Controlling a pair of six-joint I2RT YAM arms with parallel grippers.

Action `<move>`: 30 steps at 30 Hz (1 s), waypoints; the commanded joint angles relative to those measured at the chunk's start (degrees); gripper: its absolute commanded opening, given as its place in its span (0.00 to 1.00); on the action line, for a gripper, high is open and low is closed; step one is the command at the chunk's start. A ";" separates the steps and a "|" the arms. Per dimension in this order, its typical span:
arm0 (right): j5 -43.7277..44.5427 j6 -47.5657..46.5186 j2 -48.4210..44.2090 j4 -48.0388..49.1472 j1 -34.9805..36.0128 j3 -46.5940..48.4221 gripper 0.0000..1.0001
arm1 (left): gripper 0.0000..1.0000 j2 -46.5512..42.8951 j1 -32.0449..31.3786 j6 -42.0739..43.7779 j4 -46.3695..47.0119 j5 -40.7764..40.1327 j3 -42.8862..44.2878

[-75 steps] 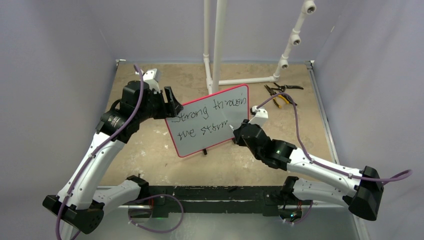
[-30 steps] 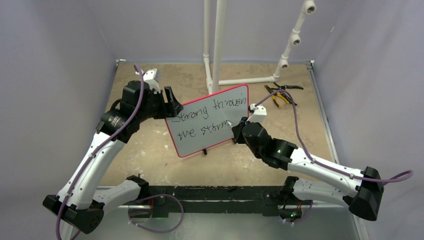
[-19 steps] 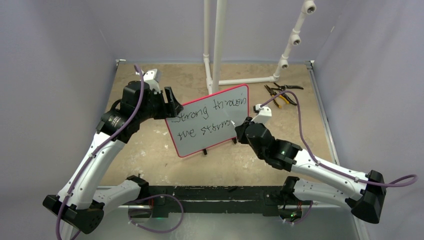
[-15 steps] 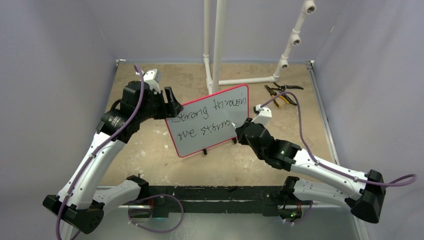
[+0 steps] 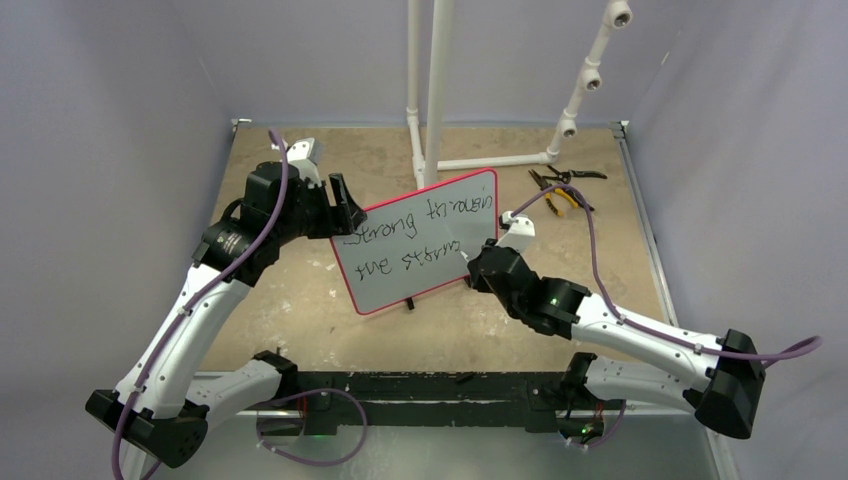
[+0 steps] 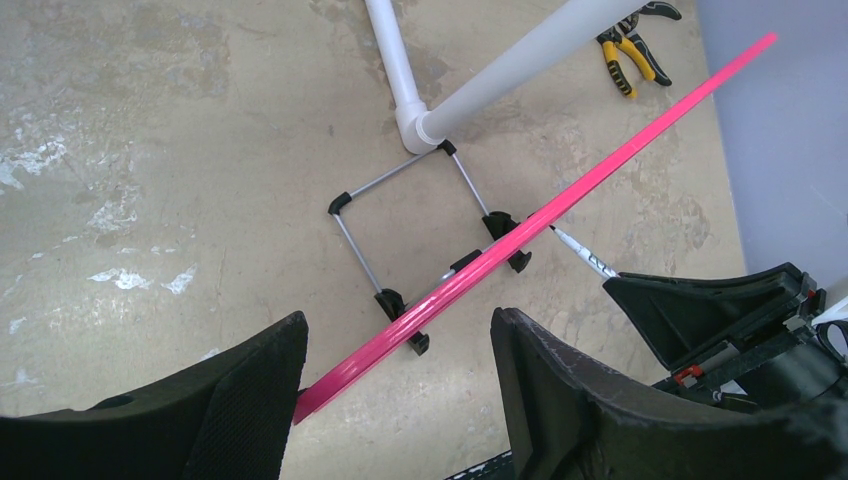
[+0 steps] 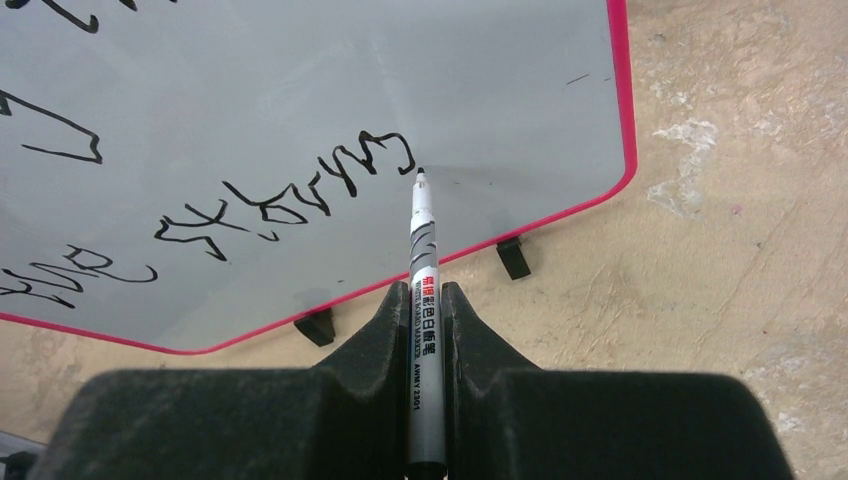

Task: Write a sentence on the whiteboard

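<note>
Supporting desk (image 5: 300,320): mottled tan top, with both arm bases along its near edge.
Pipe frame (image 5: 437,90): white tubes rising at the far side, behind the board.
Whiteboard (image 5: 420,243): stands mid-desk between the two arms, tilted back on a thin wire stand (image 6: 400,215). It has a red border and two small black feet (image 7: 513,257) on the desk.
Sentence (image 5: 405,263): black handwriting in two lines, "Strong through" above "the storm". The second line ends towards the board's lower right corner.
Left fingers (image 5: 345,205): at the board's upper left corner and spread apart. From the wrist camera the red edge runs between them, close to the one on the left. Whether it touches that one I cannot tell.
Right fingers (image 7: 425,320): closed tight on the marker's barrel, in front of the board's lower right part.
Marker (image 7: 424,260): white and grey barrel with a black tip. The tip is at the board face just right of the last letter of "storm".
Pliers (image 5: 560,190): black and yellow handles, lying on the far right of the desk, well apart from the board.
</note>
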 commanded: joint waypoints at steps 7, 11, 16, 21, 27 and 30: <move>2.99 1.69 0.14 0.93 -0.35 0.55 0.00 | 0.67 0.41 -0.10 -0.64 0.59 0.75 0.79; 3.15 1.67 0.71 1.30 -0.34 0.78 0.00 | 0.67 0.50 -0.10 -0.44 0.61 0.88 0.74; 3.17 1.19 1.19 2.17 -0.37 0.91 0.00 | 0.67 0.58 -0.10 -0.33 1.02 1.18 0.79; 3.51 1.12 0.57 2.01 -0.33 0.98 0.00 | 0.67 0.54 -0.09 -0.11 1.02 1.21 0.78; 3.55 2.10 -1.93 -4.68 -0.35 4.26 0.00 | 0.71 -0.07 -0.10 3.90 1.72 0.78 3.25; -0.43 1.04 -5.85 -8.73 -0.35 5.24 0.00 | 0.72 0.63 -0.09 8.48 0.06 -2.16 7.25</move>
